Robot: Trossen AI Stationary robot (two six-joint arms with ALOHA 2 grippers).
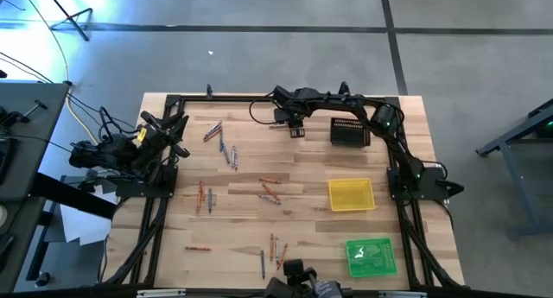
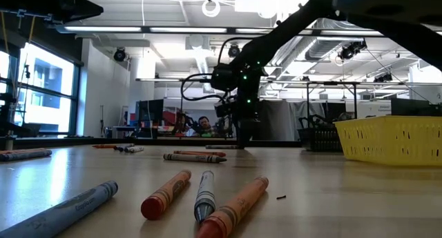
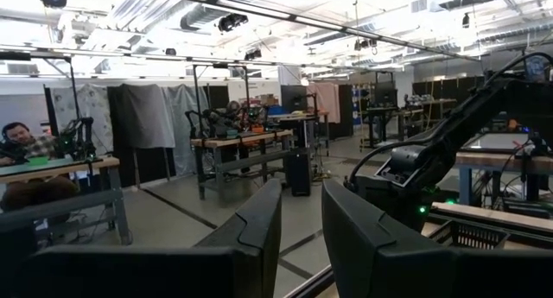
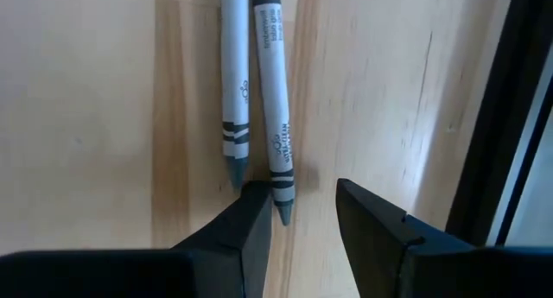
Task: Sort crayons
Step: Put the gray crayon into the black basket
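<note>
Crayons (image 1: 270,190) lie scattered over the left and middle of the wooden counter (image 1: 302,160) in the high view, in small clusters, all outside the trays. On the right side stand a black tray (image 1: 350,132), a yellow tray (image 1: 351,194) and a green tray (image 1: 371,256) in a row from far to near. The right gripper (image 1: 295,128) reaches to the far edge, left of the black tray; the left gripper (image 1: 177,134) waits at the counter's left edge.

In the low view, orange and grey crayons (image 2: 204,194) lie close in front, others farther back, with the yellow tray (image 2: 390,138) at right and the right arm (image 2: 238,79) coming down behind.

The left wrist view shows the left gripper's fingers (image 3: 259,225) spread a little apart with nothing between them, pointing out into the room.

In the right wrist view two grey crayons (image 4: 275,91) lie side by side on the counter; the right gripper (image 4: 301,216) has its fingers spread, one crayon's tip just at the gap, not pinched.
</note>
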